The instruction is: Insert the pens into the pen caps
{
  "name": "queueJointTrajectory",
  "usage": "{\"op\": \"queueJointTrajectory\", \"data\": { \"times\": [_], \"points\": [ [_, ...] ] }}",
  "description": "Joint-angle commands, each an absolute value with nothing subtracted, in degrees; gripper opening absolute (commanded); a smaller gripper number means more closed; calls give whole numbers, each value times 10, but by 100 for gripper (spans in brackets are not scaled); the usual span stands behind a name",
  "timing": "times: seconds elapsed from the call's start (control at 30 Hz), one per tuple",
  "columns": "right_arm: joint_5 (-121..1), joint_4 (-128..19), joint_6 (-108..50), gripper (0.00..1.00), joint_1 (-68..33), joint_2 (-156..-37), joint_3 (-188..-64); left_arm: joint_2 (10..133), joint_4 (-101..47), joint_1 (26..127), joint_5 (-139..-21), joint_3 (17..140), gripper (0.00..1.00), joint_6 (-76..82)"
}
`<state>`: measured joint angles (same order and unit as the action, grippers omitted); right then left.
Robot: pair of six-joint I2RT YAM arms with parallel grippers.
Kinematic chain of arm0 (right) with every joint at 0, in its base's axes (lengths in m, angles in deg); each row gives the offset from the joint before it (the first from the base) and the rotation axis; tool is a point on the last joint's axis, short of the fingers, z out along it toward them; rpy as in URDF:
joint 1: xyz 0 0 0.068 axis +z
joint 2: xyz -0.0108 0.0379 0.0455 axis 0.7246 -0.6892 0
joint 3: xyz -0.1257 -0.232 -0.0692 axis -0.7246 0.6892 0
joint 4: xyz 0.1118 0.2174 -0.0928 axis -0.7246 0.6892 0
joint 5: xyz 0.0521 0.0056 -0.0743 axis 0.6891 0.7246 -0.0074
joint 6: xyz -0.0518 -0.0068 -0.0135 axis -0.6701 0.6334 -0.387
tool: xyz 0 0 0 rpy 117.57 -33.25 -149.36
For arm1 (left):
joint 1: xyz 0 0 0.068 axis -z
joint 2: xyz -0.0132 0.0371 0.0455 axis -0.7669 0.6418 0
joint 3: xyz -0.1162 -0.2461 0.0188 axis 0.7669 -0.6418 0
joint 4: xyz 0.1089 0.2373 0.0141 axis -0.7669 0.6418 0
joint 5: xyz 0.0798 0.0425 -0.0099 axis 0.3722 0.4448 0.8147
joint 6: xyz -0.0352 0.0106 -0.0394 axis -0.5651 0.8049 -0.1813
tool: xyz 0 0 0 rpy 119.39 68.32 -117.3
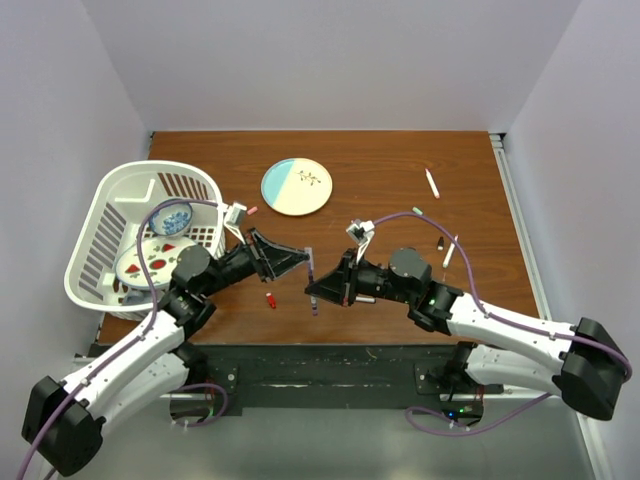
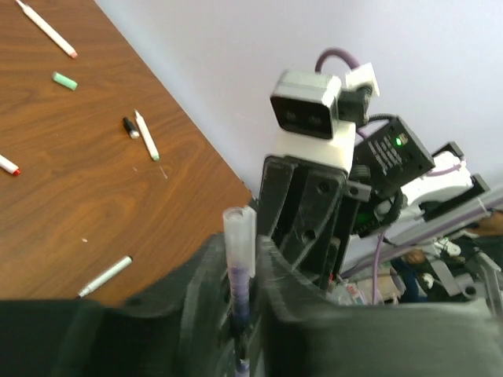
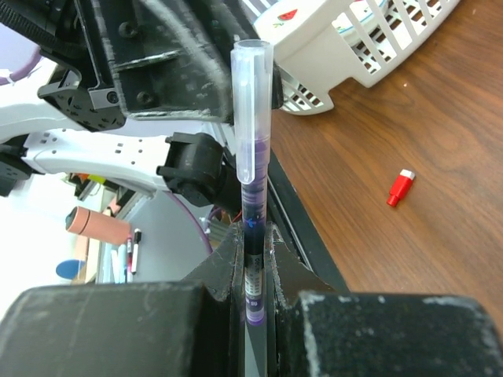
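The dark purple pen (image 3: 253, 224) hangs above the tabletop (image 1: 400, 200) clamped in your right end effector (image 3: 253, 253), your left end effector (image 2: 240, 259) slightly open around its translucent cap (image 3: 252, 102): press straight along the pen, without tilting, until it seats.

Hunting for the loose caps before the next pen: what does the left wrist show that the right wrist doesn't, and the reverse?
Only the left wrist: the green cap, the black cap and loose white pens on the table. Only the right wrist: the red cap and the white basket. Both: the purple pen with a clear cap over its tip.
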<state>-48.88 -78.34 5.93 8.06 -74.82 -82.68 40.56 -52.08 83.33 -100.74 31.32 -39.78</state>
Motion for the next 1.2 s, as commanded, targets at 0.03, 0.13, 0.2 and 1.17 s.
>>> {"op": "queueJointTrajectory", "data": {
  "times": [0.03, 0.13, 0.2, 1.17],
  "points": [
    [-500, -808, 46, 0, 81, -730, -860, 385, -478, 850, -1030, 360, 56, -365],
    [-488, -810, 50, 0, 82, -728, -854, 384, -469, 850, -1020, 378, 64, -355],
    [-481, -813, 55, 0, 82, -728, -852, 390, -462, 850, -1015, 389, 65, -348],
    [-505, -845, 58, 0, 96, -712, -860, 369, -480, 862, -1060, 326, 0, -416]
  ]
}}
